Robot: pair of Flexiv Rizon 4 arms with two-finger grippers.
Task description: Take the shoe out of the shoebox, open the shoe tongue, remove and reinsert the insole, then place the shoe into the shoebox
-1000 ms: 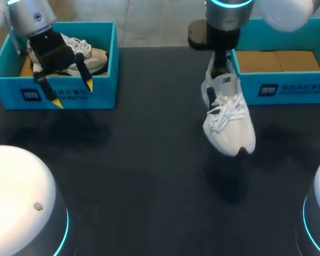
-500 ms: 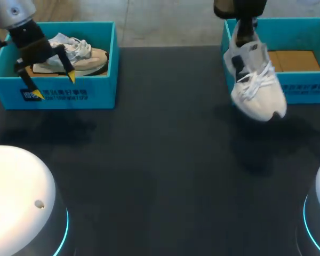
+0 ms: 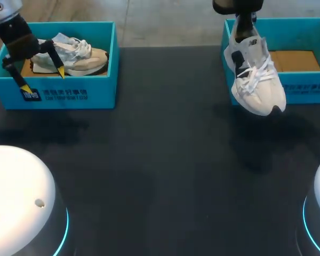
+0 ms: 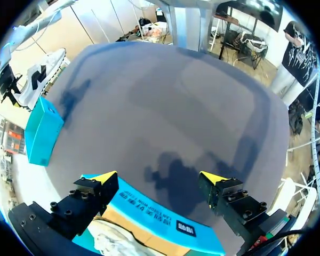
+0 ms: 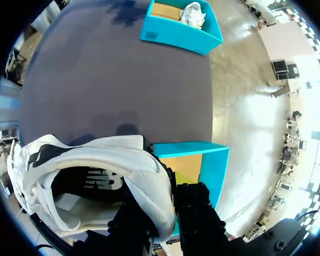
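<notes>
right gripper [image 3: 246, 22]: i see it at the far right of the table, fingers pinching the heel collar of the white shoe [image 3: 256, 80]. in its own wrist view the right gripper [image 5: 168, 213] has one black finger inside the heel opening and one outside, with the heel wall clamped between them.
white shoe: it hangs from the heel, toe pointing down and toward me, laces facing out. it sits over the near left corner of the right shoebox [image 3: 309, 90], and its toe overlaps the box's front wall in the head view. i cannot tell whether it touches the box.
shoe opening: the wrist view looks down into the white shoe [image 5: 96, 160], where a pale lining and a dark inner panel show.
right shoebox: teal walls and a brown cardboard floor, with its corner [image 5: 213, 165] just past the held heel.
left gripper [image 3: 41, 80]: it hangs over the front left corner of the left shoebox [image 3: 69, 96], fingers spread wide and holding nothing.
left wrist view: the yellow tips of the left gripper [image 4: 159, 178] straddle the box's printed front wall [image 4: 149, 210].
second shoe [image 3: 77, 56]: a beige and white shoe lies on its side inside the left shoebox.
table [image 3: 160, 160]: dark and matte, with the shoe's shadow under the toe.
</notes>
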